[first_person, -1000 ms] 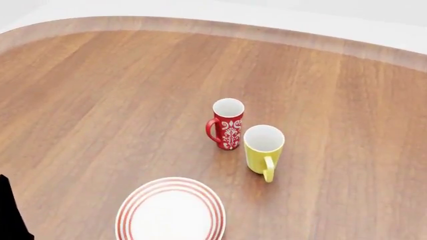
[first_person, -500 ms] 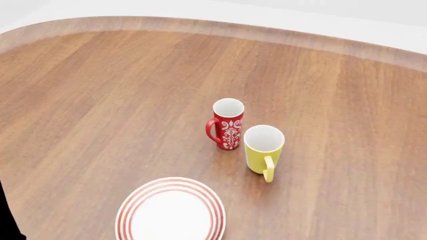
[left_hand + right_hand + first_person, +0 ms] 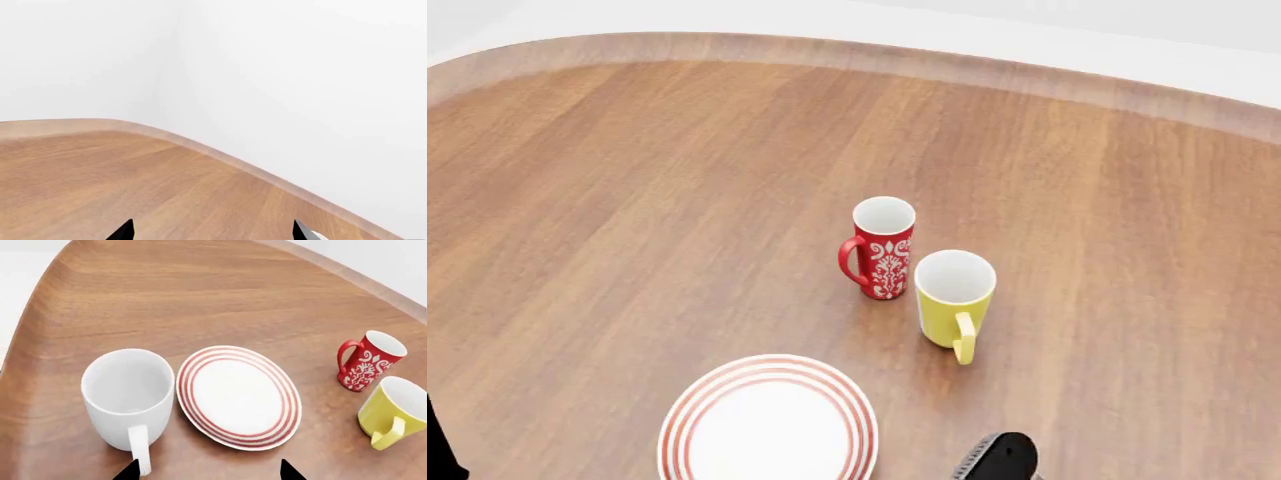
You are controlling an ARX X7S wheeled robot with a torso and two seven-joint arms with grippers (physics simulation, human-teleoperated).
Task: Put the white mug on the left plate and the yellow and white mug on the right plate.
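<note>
While the right hand [image 3: 207, 471] hangs spread and empty above the desk [image 3: 200, 295], the white mug [image 3: 128, 397] stands just beside a red-ringed plate [image 3: 238, 395]. Past the plate: yellow and white mug [image 3: 393, 410], upright, near a red mug [image 3: 367, 360]. Left hand [image 3: 212, 231] spread, empty, over bare desk edge.

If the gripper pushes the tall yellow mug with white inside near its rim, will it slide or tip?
The tall yellow mug with white inside probably tips rather than slides: it looks narrow for its height. Its glossy surface suggests a slippery grip. It appears rigid and possibly breakable.
</note>
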